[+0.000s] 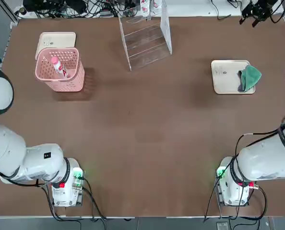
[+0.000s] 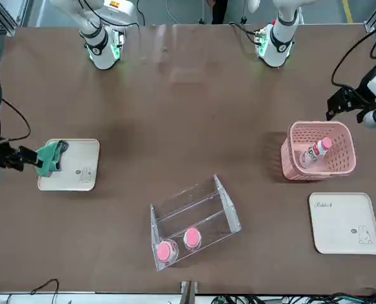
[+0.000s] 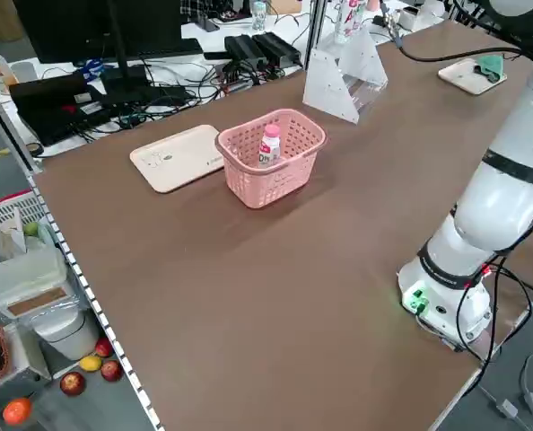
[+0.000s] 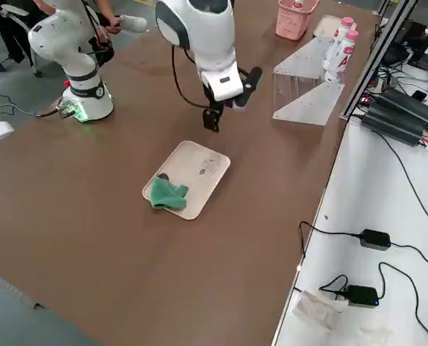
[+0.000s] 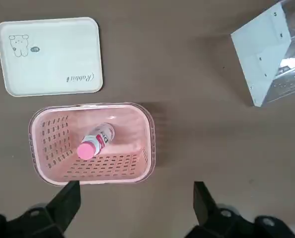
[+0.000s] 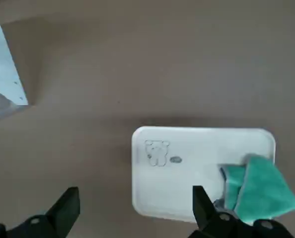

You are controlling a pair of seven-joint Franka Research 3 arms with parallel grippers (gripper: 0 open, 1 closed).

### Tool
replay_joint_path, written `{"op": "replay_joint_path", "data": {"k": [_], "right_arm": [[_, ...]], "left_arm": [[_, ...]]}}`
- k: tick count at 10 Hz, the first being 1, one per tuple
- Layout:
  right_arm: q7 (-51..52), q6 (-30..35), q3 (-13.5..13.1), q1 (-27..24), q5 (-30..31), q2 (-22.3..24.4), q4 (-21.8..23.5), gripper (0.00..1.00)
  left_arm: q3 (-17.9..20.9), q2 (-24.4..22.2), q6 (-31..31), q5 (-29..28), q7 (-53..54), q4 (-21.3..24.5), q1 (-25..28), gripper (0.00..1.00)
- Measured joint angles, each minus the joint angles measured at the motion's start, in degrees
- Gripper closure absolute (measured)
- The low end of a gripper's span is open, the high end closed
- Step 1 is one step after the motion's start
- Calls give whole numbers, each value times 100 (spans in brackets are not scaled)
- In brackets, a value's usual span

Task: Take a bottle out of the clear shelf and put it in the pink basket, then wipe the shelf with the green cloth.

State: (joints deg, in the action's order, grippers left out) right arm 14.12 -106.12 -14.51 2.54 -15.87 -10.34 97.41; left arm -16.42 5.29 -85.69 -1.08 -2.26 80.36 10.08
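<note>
1. Bottle (image 5: 96,141) leans inside pink basket (image 1: 75,88), near the table's far left corner; a gap separates basket and clear shelf (image 1: 145,40), at the far edge.
2. Green cloth (image 1: 250,76) overhangs its tray's (image 1: 225,84) right edge.
3. Left gripper (image 5: 136,184), near the basket, and right gripper (image 6: 136,189), near the tray, hang wide open, empty.
4. Front view shows two shelf bottles (image 2: 192,237) whole; top view crops them.

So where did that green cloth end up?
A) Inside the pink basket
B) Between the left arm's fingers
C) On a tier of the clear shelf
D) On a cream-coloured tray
D: the green cloth lies bunched on the cream-coloured tray, partly over its edge.
</note>
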Motion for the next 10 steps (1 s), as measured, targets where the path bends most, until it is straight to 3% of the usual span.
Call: {"op": "replay_joint_path", "data": {"k": [2, 4, 5, 10], "right_arm": [[-993, 940, 39, 399, 326, 544, -321, 0], [-1399, 2093, 77, 585, 551, 813, -1117, 0], [-1501, 2365, 79, 624, 618, 847, -1381, 0], [-1865, 1889, 92, 1063, 982, 656, -1297, 0]], "left_arm": [[5, 0, 7, -1, 0, 0, 95, 0], [0, 0, 10, -1, 0, 0, 100, 0], [0, 0, 10, -1, 0, 0, 100, 0], [-3, 0, 11, -1, 21, 1, 100, 0]]}}
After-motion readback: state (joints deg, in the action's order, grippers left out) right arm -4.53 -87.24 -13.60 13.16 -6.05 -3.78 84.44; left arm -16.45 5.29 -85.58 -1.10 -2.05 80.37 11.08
